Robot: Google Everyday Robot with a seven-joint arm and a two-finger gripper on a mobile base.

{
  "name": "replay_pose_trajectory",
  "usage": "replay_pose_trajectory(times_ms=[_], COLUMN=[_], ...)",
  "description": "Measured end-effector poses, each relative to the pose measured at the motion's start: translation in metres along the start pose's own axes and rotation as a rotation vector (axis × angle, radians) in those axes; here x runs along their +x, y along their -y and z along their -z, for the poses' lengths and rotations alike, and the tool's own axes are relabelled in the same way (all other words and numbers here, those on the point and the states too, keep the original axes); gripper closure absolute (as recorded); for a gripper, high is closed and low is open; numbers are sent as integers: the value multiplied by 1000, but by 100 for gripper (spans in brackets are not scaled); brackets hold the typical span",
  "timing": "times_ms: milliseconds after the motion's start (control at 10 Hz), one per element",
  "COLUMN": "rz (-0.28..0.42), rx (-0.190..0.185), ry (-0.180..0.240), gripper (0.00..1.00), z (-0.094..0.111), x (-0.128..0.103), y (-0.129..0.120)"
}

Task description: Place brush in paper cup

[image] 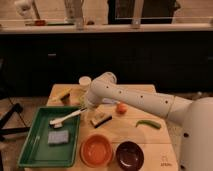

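Note:
The brush (67,118) is long and white-handled. It lies slanted in the green tray (30,150), its head toward the tray's left and its handle end near the tray's right rim. The paper cup (85,81) stands upright at the back of the wooden table, just left of the arm's elbow. My gripper (86,106) hangs from the white arm, low over the table, right at the handle end of the brush. It is in front of the cup and a short way from it.
A blue sponge (58,136) lies in the tray. A black-and-white scrubber (100,119), an orange fruit (121,108) and a green pod (149,124) lie on the table. An orange bowl (96,150) and a dark bowl (130,155) stand at the front. A yellow-and-black item (62,94) lies back left.

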Motion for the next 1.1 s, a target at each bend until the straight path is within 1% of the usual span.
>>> replay_pose_trajectory(times_ms=[300, 700, 800, 1100], rz=[-18, -34, -32, -33], rx=[-35, -69, -78, -107], ry=[3, -11, -19, -63], gripper=[20, 20, 20, 20], z=[-20, -29, -32, -38], x=[9, 15, 16, 15], y=[-4, 0, 1, 2])
